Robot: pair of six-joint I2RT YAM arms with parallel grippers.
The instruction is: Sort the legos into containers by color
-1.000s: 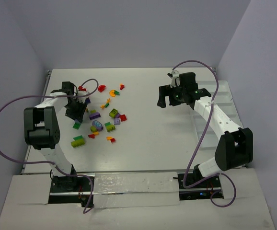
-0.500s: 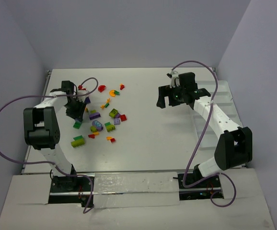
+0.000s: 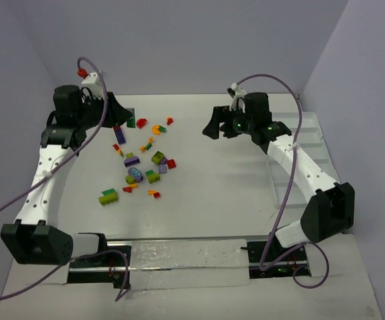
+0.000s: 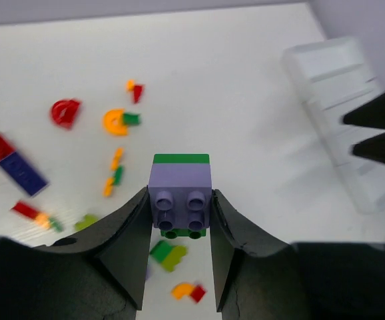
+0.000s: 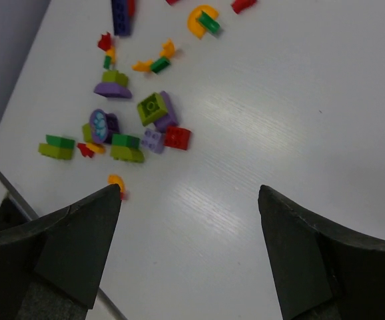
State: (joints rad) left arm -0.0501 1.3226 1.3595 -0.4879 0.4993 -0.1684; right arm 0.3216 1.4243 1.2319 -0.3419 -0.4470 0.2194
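Observation:
My left gripper [image 4: 179, 195] is shut on a purple brick [image 4: 179, 180] stacked with a green brick [image 4: 180, 159], held high above the table's far left [image 3: 124, 116]. The other legos [image 3: 143, 165] lie scattered on the white table's left half, seen as a cluster of red, orange, green, lime and purple pieces [image 5: 134, 127] in the right wrist view. My right gripper [image 5: 189, 190] hangs open over bare table right of that cluster [image 3: 218, 129]. The containers, a white divided tray [image 3: 307, 155], lie along the right edge [image 4: 339, 93].
A long blue and red brick [image 3: 119, 134] lies at the far left of the pile [image 4: 12, 163]. An orange arch with a green piece [image 4: 118, 121] and a red arch [image 4: 65, 112] sit toward the back. Walls close the table on three sides.
My left arm has risen from the pile, carrying the purple and green bricks up and toward the back. My right gripper has shifted left toward the table's middle.

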